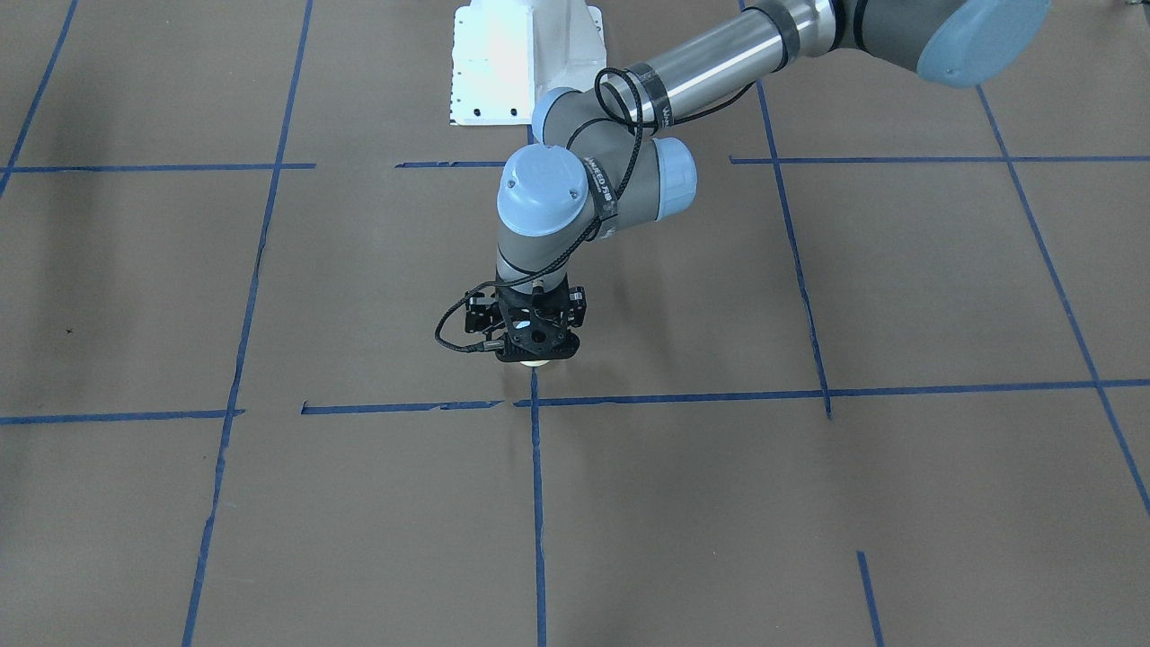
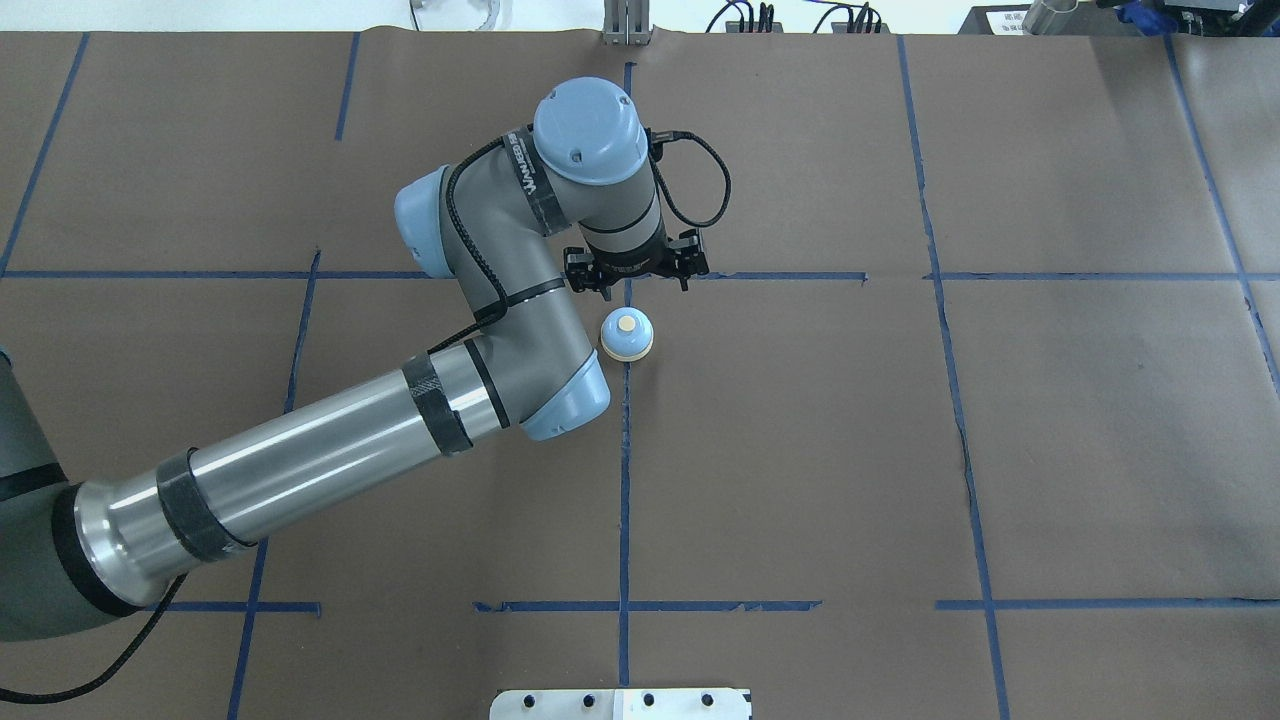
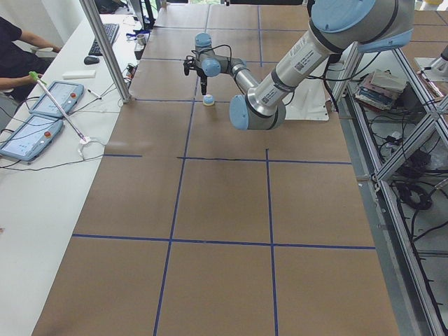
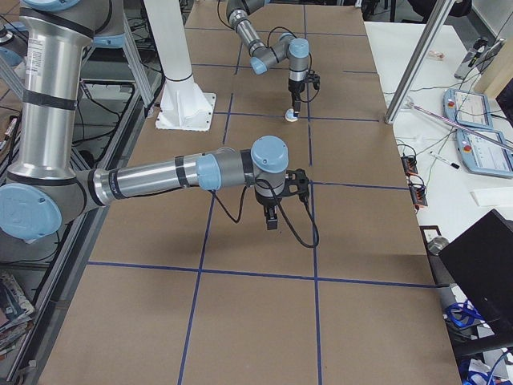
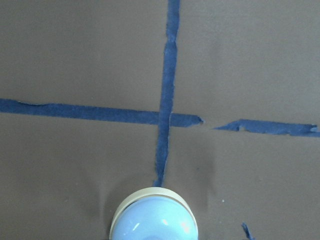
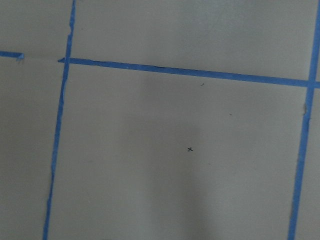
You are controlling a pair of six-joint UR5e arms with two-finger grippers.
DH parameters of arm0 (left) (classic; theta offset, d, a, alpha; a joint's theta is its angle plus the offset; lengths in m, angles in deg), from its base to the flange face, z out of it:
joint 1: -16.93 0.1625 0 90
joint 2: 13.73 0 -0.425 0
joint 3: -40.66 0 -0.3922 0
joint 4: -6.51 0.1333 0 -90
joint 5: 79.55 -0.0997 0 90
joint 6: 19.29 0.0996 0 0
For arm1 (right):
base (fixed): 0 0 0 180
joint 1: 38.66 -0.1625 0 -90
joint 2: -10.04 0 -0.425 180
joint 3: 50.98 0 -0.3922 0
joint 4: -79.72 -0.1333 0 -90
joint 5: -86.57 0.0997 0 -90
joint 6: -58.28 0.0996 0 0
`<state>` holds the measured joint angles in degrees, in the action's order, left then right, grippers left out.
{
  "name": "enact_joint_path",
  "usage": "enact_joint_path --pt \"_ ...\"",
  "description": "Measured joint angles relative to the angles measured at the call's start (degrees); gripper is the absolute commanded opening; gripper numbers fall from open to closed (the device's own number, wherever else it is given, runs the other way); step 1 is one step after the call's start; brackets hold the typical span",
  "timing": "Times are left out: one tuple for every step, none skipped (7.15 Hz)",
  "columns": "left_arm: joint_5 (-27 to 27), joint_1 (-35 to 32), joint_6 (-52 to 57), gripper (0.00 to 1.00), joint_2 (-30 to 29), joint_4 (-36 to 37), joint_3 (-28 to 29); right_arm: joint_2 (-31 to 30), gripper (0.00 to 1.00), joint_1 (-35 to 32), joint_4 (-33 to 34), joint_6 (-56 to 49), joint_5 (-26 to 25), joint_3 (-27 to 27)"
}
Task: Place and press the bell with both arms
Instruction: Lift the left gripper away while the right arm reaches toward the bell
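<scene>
The light-blue bell (image 2: pixel 627 334) with its cream button stands upright on the brown table, on a blue tape line near a tape crossing. My left gripper (image 1: pixel 536 346) points down just above it, slightly to the operators' side, and hides most of it in the front view, where only the cream rim (image 1: pixel 536 362) shows. The left wrist view shows the bell (image 5: pixel 154 220) at its bottom edge and no fingers. The left gripper is wide open. My right gripper (image 4: pixel 271 223) hovers over bare table far from the bell (image 4: pixel 293 117); I cannot tell its state.
The white bolted pedestal (image 1: pixel 526 58) stands at the robot's side of the table. A metal post (image 3: pixel 105 49) rises at the operators' edge. Tablets (image 3: pixel 42 105) and a seated person (image 3: pixel 14 49) are at the white desk beyond. Blue tape lines (image 2: pixel 625 500) grid the brown paper.
</scene>
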<state>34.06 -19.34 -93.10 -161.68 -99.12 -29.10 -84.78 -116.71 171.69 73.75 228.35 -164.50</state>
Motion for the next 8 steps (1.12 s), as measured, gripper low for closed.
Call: enact_joint_path --pt "1.5 -2.0 -1.6 0.96 0.6 0.0 -3.1 4.8 1.00 4.2 0.0 9.4 0.1 -0.1" --pt "2.9 -3.7 -3.3 0.96 2.8 0.0 -7.4 9.7 1.00 8.6 0.0 17.8 -0.5 -0.2" --pt "3.9 -5.1 -4.3 0.96 7.7 -0.1 -14.0 14.6 1.00 13.0 0.0 24.2 -2.4 -0.1" --pt "4.4 -6.5 -4.5 0.96 14.0 -0.1 -21.4 19.5 0.98 17.7 0.0 30.0 -5.0 0.4" --pt "4.6 -7.5 -4.6 0.96 18.8 0.0 -26.8 24.6 0.92 22.8 0.0 37.3 -9.5 1.3" --pt "4.6 -8.1 -4.7 0.96 21.6 0.3 -29.6 29.7 0.81 29.1 0.0 45.7 -17.7 2.8" --pt "4.6 -8.5 -4.8 1.00 24.2 0.5 -31.8 34.0 0.44 34.6 -0.9 53.1 -26.2 5.5" --pt "4.6 -8.8 -4.7 1.00 27.9 0.7 -34.9 37.7 0.02 38.8 -5.3 61.5 -32.7 10.7"
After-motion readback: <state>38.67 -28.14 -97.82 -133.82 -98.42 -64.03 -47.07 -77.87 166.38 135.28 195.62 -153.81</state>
